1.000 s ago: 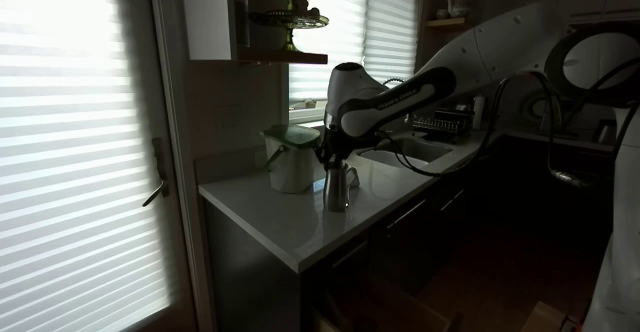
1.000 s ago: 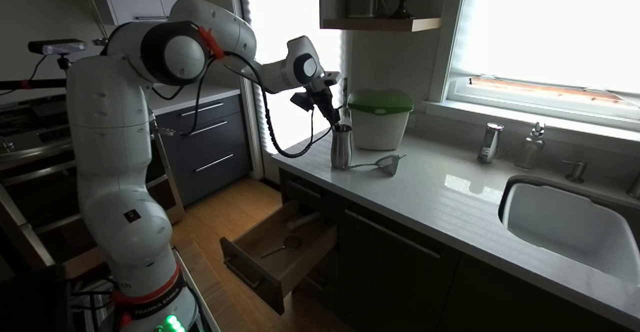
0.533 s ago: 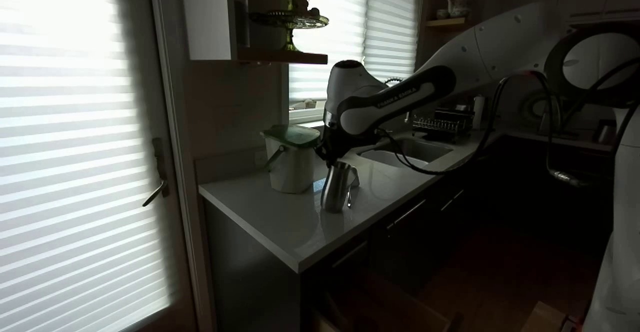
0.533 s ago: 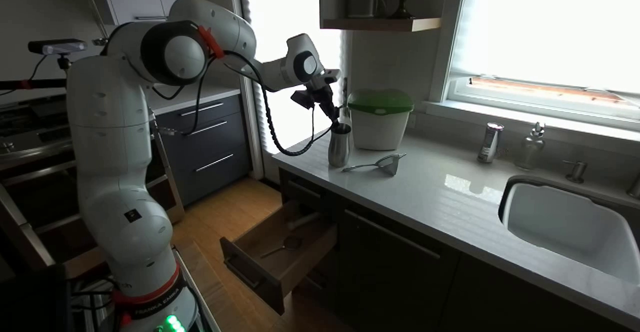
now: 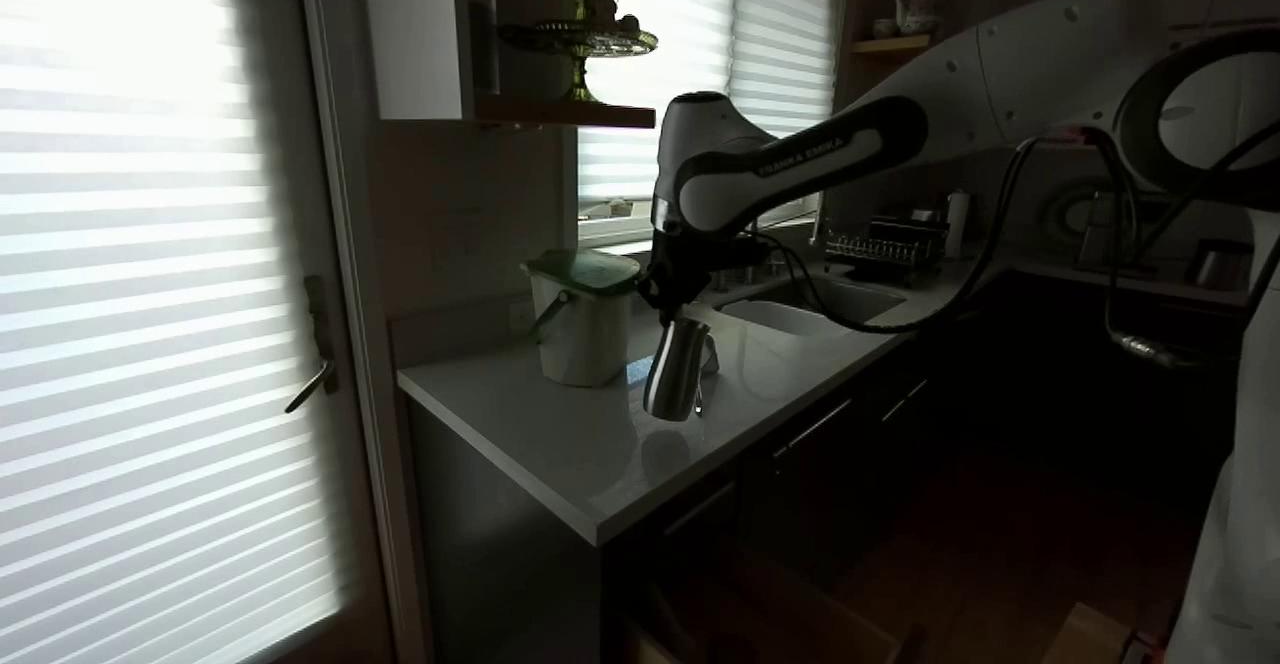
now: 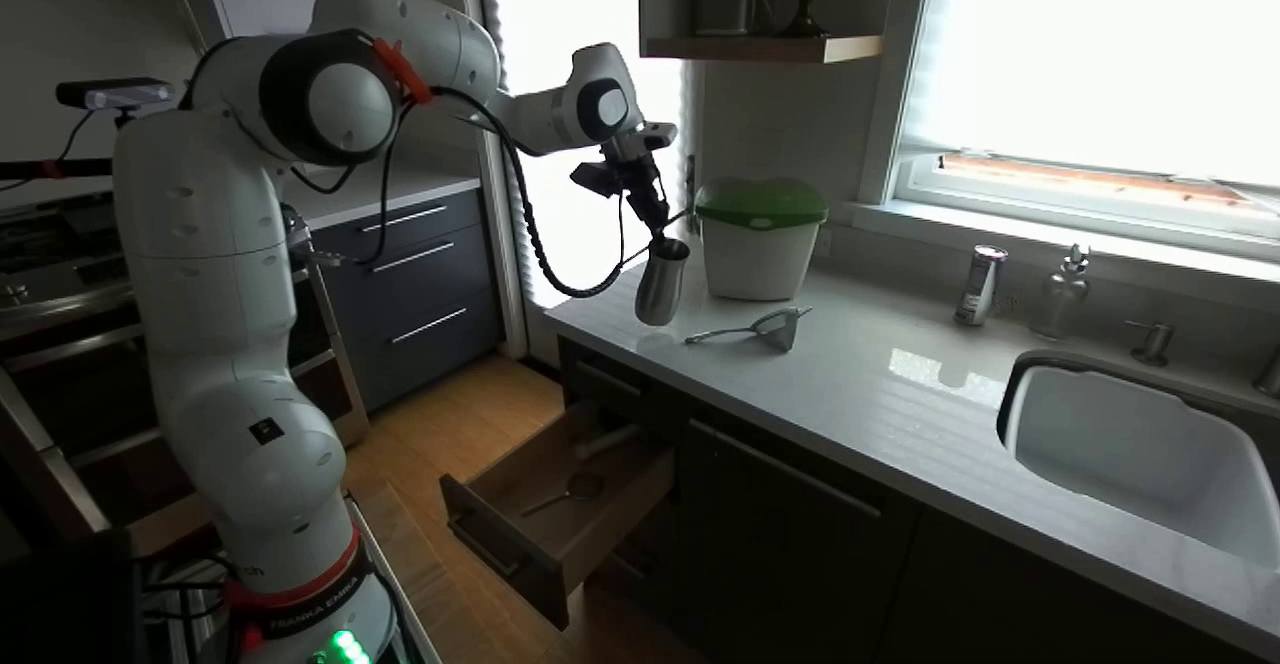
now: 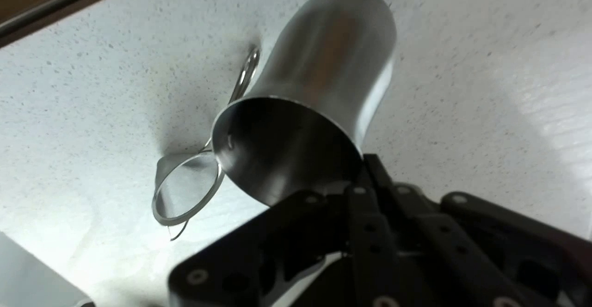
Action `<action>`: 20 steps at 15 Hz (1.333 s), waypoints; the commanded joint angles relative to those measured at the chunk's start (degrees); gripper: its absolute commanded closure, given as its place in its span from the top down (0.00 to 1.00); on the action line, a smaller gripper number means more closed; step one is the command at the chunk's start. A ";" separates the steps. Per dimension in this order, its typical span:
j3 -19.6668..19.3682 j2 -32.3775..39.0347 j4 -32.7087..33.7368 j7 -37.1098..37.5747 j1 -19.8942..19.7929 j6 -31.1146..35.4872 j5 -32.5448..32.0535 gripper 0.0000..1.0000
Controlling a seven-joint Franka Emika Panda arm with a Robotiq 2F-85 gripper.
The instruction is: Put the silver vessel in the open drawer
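Pinched only at its rim by the gripper (image 7: 365,170), the tilted silver cup (image 7: 333,57) could pivot and slip loose.

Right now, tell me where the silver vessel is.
In an exterior view, the silver vessel hangs tilted from the gripper, just above the counter, left of the strainer.

In an exterior view we look along the counter (image 5: 750,379) from its end; in an exterior view, from its front, past the robot arm (image 6: 240,294), toward that end. The bin (image 6: 762,249) there shows in both exterior views. Nearest, the wrist view looks down over the counter into the cup (image 7: 319,76).
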 commanded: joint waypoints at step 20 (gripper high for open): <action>-4.57 -20.56 -21.60 -60.84 -1.67 -21.55 34.83 0.03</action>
